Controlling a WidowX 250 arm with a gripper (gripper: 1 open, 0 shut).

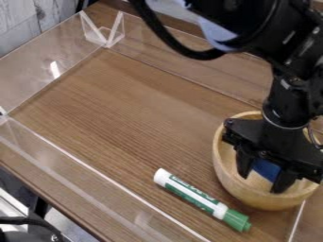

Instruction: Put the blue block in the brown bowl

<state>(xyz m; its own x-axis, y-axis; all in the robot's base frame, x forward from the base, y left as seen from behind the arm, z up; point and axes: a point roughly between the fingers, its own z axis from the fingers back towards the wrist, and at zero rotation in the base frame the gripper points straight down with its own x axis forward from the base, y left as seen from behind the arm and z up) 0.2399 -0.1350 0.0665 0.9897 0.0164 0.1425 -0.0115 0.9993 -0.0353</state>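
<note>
The hand (269, 171) covers most of the blue block (265, 171); only a small blue patch shows between the dark fingers, so contact with the block cannot be told. The hand also hides the interior and far rim of the brown bowl (240, 184). The arm (259, 38) is cut off by the top and right edges. The table (120, 113) is cut off at the right and near edges. Text on the marker (199, 198) is too small to read.
</note>
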